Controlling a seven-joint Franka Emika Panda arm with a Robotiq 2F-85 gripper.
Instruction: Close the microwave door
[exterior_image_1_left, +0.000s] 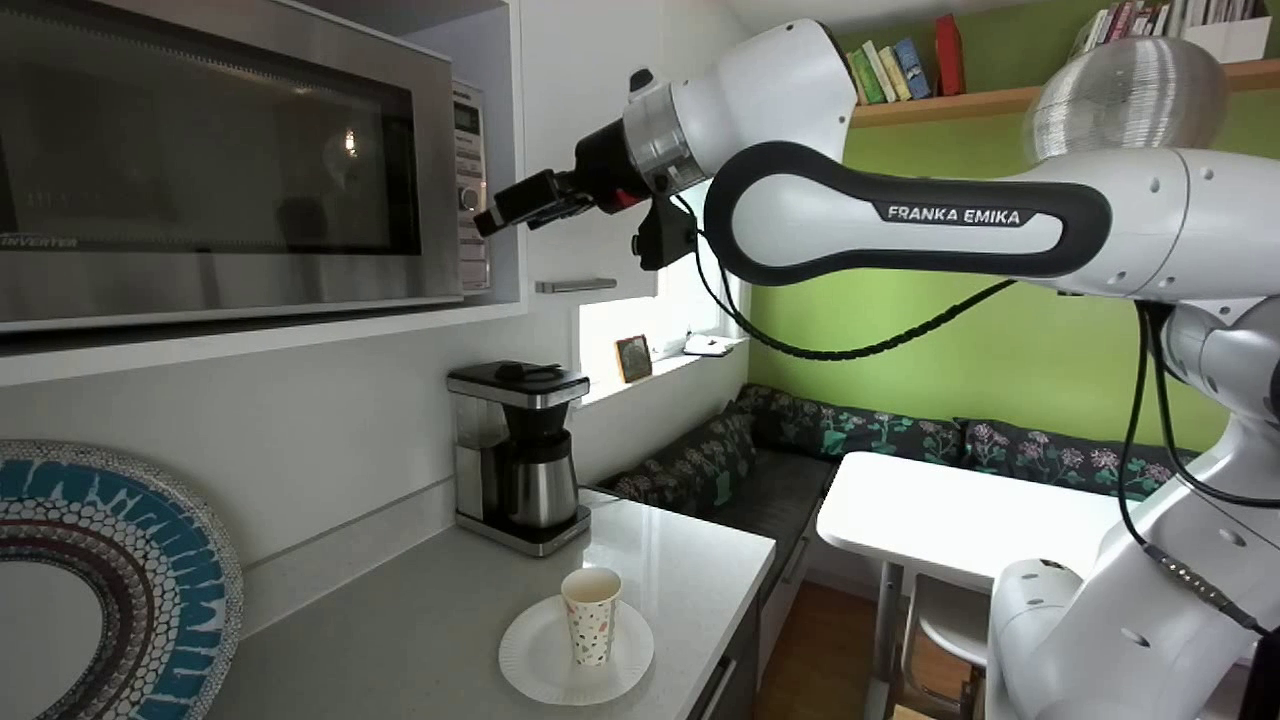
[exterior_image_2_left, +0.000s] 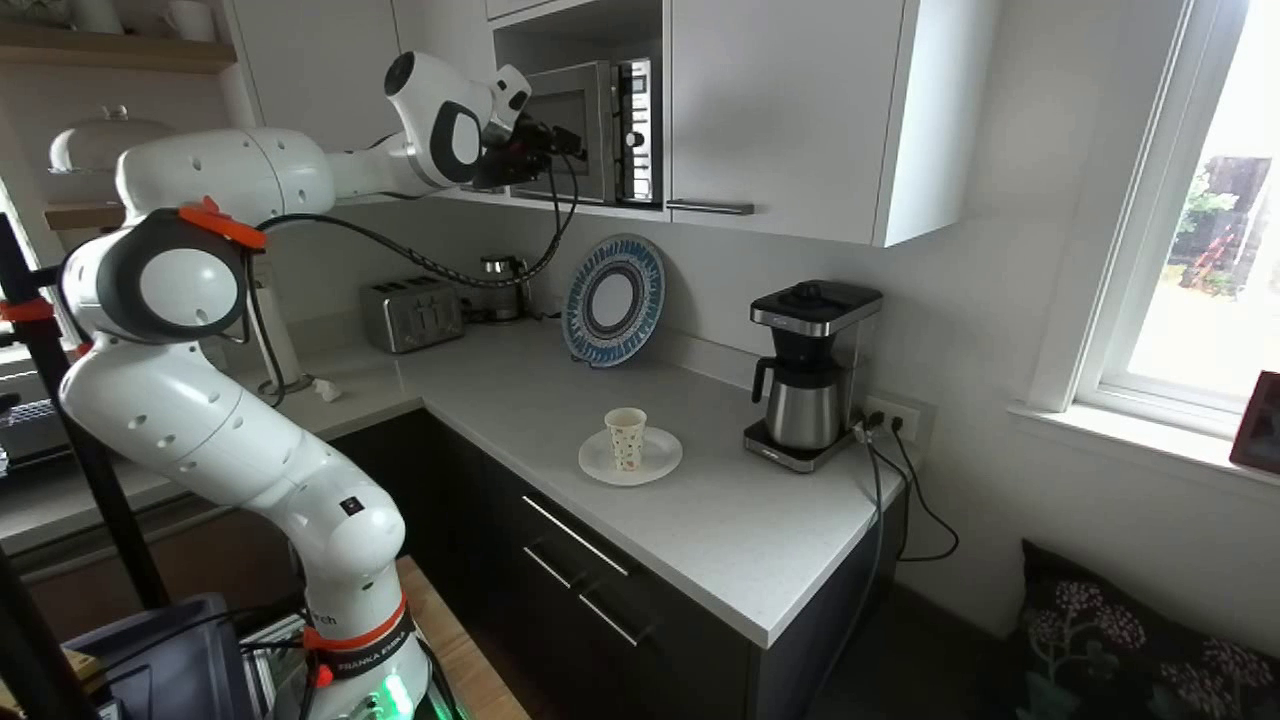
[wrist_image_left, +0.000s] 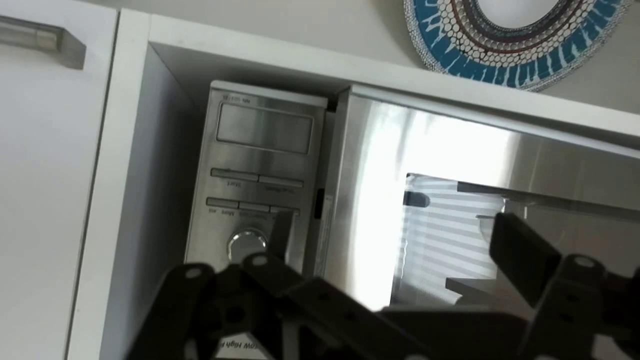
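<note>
one ajar microwave door (exterior_image_1_left: 215, 140), one tool (wrist_image_left: 397, 232)

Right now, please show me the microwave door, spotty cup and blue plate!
Microwave door (exterior_image_1_left: 205, 145): in an exterior view, on dark glass.
Spotty cup (exterior_image_1_left: 592, 628): in an exterior view, its side.
Blue plate (exterior_image_2_left: 613, 300): in an exterior view, white middle.
</note>
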